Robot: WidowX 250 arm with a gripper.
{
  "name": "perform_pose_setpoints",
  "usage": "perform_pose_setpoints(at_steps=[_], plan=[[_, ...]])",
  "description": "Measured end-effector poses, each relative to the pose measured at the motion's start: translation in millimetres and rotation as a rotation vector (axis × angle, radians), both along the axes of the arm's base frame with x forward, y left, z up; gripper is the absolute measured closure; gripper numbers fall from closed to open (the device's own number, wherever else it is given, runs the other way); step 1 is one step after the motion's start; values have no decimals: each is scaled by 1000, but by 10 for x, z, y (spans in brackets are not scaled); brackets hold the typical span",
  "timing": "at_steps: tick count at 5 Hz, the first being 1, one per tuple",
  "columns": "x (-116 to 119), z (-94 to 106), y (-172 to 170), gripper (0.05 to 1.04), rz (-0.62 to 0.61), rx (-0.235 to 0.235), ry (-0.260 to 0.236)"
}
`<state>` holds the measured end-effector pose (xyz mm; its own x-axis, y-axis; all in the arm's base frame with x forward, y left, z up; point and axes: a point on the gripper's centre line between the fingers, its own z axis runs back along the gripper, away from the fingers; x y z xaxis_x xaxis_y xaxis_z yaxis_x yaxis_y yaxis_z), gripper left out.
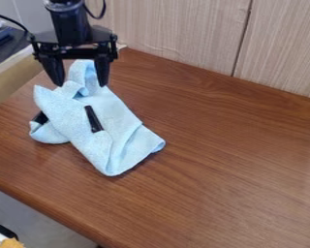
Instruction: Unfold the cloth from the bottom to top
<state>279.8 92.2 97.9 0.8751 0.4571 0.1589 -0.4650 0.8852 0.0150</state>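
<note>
A light blue cloth [123,121] lies folded and rumpled on the left part of the brown wooden table [228,164]. My gripper [80,83] hangs over the cloth's upper end, its two fingers spread wide apart. A raised fold of cloth shows between and behind the fingers. On the middle of the cloth rests a short black object [93,118], and another dark piece [40,117] pokes out at the cloth's left edge, partly hidden by it. Whether the fingertips touch the cloth, I cannot tell.
Light wood-grain panels [177,29] stand along the table's back edge. At the upper left is a dark surface with a pale edge and some items on it. The table's front edge runs diagonally across the lower left, with a white and orange item below it.
</note>
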Motion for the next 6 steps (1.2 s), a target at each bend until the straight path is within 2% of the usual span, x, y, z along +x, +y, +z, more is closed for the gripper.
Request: perform_pose_setpoints(at_steps=[1, 2, 3, 5, 6], plan=[[20, -159, -2, 83, 5, -4, 30], [26, -294, -28, 83, 8, 22, 76], [55, -411, -34, 83, 16, 17, 69], [41, -640, -39, 83, 18, 16, 125], [24, -684, -27, 120, 13, 20, 144]])
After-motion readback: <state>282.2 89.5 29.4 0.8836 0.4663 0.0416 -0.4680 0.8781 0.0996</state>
